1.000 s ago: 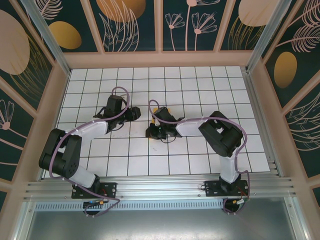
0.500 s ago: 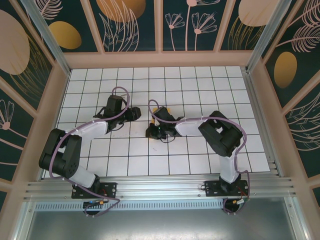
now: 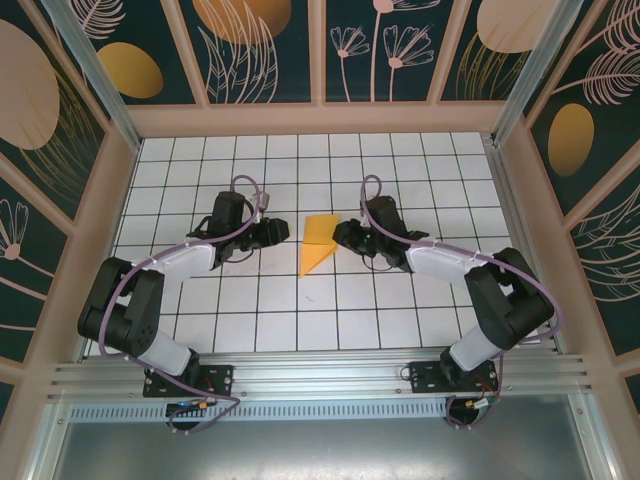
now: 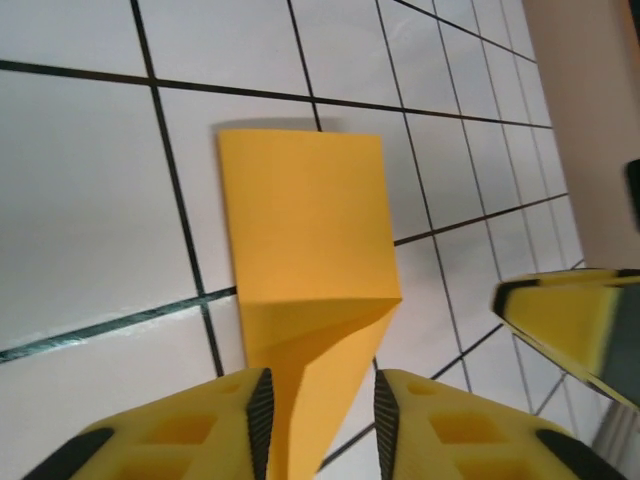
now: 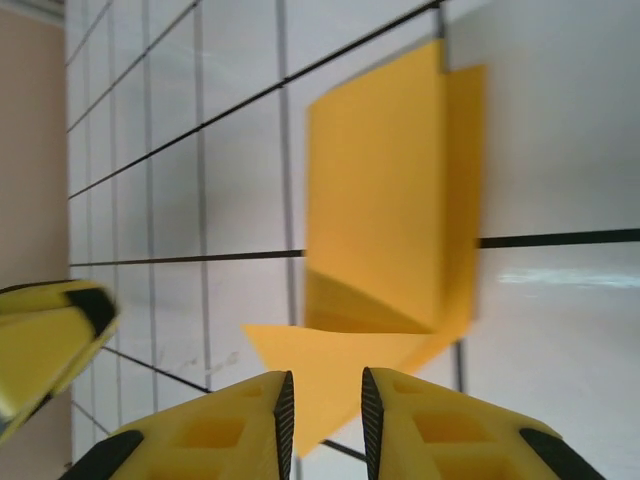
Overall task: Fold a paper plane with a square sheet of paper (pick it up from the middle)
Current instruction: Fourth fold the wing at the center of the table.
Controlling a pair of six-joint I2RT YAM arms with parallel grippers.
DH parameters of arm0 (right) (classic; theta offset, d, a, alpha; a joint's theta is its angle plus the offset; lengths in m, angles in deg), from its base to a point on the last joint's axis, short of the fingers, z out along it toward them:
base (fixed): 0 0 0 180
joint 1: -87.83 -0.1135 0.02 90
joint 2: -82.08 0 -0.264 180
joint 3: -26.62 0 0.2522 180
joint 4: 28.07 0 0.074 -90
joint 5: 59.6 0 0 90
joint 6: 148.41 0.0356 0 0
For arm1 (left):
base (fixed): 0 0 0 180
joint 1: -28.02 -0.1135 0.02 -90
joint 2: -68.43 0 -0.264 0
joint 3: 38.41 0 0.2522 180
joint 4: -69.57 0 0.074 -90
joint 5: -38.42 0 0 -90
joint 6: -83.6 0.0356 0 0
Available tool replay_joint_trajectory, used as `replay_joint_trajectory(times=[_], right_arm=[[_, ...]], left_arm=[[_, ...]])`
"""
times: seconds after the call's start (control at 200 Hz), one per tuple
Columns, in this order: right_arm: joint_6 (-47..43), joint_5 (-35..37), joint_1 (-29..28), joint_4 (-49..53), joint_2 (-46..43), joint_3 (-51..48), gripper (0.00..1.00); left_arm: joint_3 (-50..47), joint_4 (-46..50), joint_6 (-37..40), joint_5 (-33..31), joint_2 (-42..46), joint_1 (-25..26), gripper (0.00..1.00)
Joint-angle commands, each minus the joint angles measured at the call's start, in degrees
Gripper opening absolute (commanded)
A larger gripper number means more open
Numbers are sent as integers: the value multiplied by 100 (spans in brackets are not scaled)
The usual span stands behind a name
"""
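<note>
The orange-yellow sheet of paper (image 3: 318,240) lies on the white tiled floor as a smaller creased shape, a rectangle at the far end narrowing to a point toward the arms. My left gripper (image 3: 283,232) sits just left of it, low over the floor. Its jaws stand open, and in the left wrist view the paper (image 4: 310,260) runs down between my open left gripper (image 4: 318,415). My right gripper (image 3: 341,236) sits at the paper's right edge, also open. In the right wrist view the paper's pointed flap (image 5: 375,290) lies just beyond my right gripper (image 5: 327,415).
The tiled floor (image 3: 400,300) is fenced by tan walls (image 3: 320,120) at the back and both sides. The right gripper's yellow finger (image 4: 570,320) shows in the left wrist view, and the left gripper's finger (image 5: 50,340) in the right wrist view.
The right arm has drawn back a little to the right, uncovering the folded paper. The left gripper has edged slightly right toward the paper.
</note>
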State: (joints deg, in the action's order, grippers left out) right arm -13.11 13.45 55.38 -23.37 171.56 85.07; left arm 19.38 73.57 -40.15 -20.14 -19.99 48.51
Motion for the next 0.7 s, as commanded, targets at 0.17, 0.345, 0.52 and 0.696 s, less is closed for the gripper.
replay_joint_trajectory(times=[0.17, 0.345, 0.52, 0.696], right_arm=[[12, -514, 81, -577, 445, -121, 33], [50, -665, 77, -790, 679, -46, 35], [8, -752, 80, -790, 932, 138, 37], [1, -860, 80, -843, 1163, 295, 37]], left_arm=[[326, 98, 253, 708, -319, 513, 19], [589, 73, 273, 782, -792, 648, 17], [763, 14, 264, 829, -1254, 676, 15], [824, -3, 285, 763, -1518, 676, 13]])
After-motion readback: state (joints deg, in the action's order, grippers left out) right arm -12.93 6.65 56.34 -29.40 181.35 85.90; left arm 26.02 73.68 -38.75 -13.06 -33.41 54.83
